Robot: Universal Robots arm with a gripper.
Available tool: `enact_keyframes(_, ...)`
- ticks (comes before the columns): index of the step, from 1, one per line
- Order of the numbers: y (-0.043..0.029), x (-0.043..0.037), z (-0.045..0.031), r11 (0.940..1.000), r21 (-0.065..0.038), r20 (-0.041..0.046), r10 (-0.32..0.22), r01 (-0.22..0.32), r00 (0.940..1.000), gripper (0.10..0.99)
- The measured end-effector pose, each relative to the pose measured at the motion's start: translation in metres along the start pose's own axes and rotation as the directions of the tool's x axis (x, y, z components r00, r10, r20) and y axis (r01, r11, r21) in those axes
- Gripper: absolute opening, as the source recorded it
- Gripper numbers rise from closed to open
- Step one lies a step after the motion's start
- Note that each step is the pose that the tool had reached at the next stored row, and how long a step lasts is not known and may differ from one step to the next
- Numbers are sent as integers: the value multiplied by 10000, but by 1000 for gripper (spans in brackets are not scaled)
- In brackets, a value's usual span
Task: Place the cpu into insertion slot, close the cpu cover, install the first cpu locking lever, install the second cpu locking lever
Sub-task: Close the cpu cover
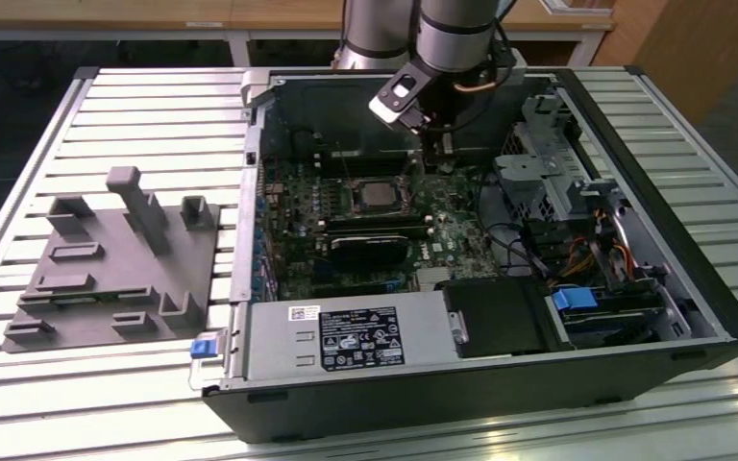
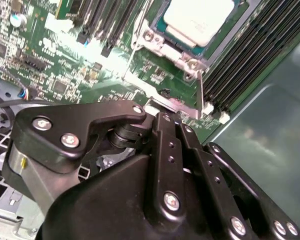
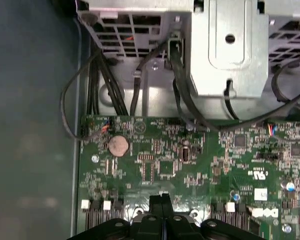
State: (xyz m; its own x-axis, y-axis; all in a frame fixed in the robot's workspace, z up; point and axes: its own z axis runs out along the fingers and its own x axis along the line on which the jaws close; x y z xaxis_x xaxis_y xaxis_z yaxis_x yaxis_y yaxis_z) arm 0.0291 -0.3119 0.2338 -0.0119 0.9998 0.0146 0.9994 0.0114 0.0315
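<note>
While the open computer case (image 1: 472, 408) sits on the desk (image 1: 138, 106), we see the cpu (image 2: 200, 20) seated in the insertion slot (image 2: 181, 56); the first wrist view shows the jaws pressed together, seemingly empty.

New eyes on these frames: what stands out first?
The open computer case on the slatted table stands out first, with the arm reaching into it from the far side. In the second wrist view, the pale cpu sits in the insertion slot. The black pincer is shut, close over the green board beside it.
</note>
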Motion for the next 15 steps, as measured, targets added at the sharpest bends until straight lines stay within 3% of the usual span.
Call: enact_keyframes(15, -228, -2, 8, 10000, 0, 0, 1, -1, 10000, 110)
